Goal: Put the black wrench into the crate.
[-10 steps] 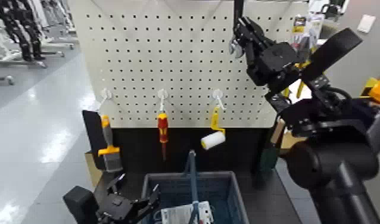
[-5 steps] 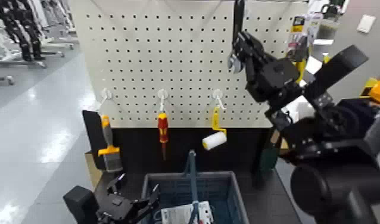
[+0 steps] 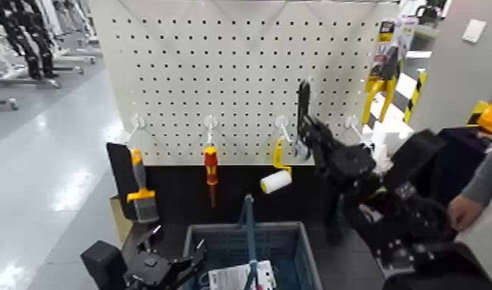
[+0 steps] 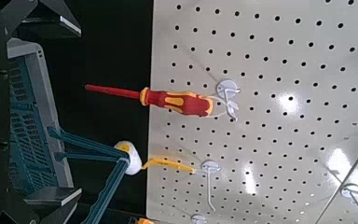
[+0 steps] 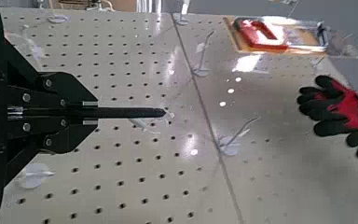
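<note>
1. Wrench [image 3: 304, 104]: long, slim, matte black handle; its silvery head is blurred beside the right claw [image 3: 308, 137]. It is held upright in front of the pegboard [image 3: 210, 77], above the crate's level and outside it.
2. Crate [image 3: 284, 227]: rectangular, dark blue-grey plastic, slotted walls, with a blue bar handle [image 3: 250, 231] across its middle; a white printed package [image 3: 232, 278] lies inside.
3. Pegboard: pale, flat and evenly perforated. On its white hooks hang a flat-bristled brush [image 3: 145, 200], a glossy red-and-yellow screwdriver [image 3: 211, 166] and a paint roller [image 3: 276, 182] with a fuzzy white sleeve.
4. Right claw: clamped on the wrench; its arm reaches in from the lower right.
5. Left claw [image 3: 175, 244]: its fingers stand apart, low beside the crate.
6. Limits of view: the crate's near end is cut off; a person's hand [image 3: 465, 213] shows at the right edge, partly behind the right arm.
</note>
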You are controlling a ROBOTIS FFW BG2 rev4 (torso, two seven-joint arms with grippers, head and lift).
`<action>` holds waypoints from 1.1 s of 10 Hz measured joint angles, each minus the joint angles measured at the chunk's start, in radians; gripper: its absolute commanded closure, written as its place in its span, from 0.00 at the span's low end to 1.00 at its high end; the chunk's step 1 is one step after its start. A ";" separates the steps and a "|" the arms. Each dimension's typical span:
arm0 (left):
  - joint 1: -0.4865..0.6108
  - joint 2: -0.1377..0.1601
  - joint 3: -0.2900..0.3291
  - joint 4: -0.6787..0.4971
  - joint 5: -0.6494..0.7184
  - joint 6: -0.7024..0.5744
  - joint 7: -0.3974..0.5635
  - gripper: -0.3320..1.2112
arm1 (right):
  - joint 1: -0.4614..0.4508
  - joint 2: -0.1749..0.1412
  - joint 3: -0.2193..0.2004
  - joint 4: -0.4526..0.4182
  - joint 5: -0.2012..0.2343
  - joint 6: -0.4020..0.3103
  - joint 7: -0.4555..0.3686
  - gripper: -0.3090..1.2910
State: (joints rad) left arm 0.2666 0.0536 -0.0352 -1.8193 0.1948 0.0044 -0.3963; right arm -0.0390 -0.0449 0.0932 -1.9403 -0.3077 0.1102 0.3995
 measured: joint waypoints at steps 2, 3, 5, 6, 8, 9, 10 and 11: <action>0.002 0.000 0.001 -0.002 0.000 0.001 0.001 0.29 | 0.062 -0.004 -0.008 0.014 -0.028 0.041 -0.030 0.90; 0.003 0.000 0.002 -0.003 0.000 0.002 0.001 0.29 | 0.087 -0.006 -0.013 0.022 -0.038 0.062 -0.047 0.90; 0.005 0.000 0.004 -0.004 0.000 0.003 0.001 0.29 | 0.125 -0.011 -0.014 0.036 -0.056 0.105 -0.059 0.90; 0.005 0.000 0.005 -0.004 0.000 0.003 0.000 0.29 | 0.135 -0.014 -0.013 0.052 -0.060 0.128 -0.054 0.90; 0.005 0.000 0.007 -0.004 0.000 0.003 -0.001 0.29 | 0.146 -0.022 -0.007 0.090 -0.061 0.170 -0.048 0.90; 0.005 0.000 0.008 -0.004 0.000 0.003 -0.001 0.29 | 0.149 -0.026 -0.006 0.109 -0.055 0.194 -0.046 0.90; 0.005 0.001 0.009 -0.004 0.000 0.003 -0.001 0.29 | 0.151 -0.028 -0.005 0.127 -0.047 0.218 -0.039 0.90; 0.005 0.001 0.009 -0.004 0.000 0.003 -0.001 0.29 | 0.151 -0.029 -0.004 0.143 -0.038 0.239 -0.036 0.90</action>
State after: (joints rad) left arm 0.2714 0.0542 -0.0261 -1.8232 0.1948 0.0077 -0.3973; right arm 0.1119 -0.0734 0.0893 -1.7976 -0.3455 0.3489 0.3638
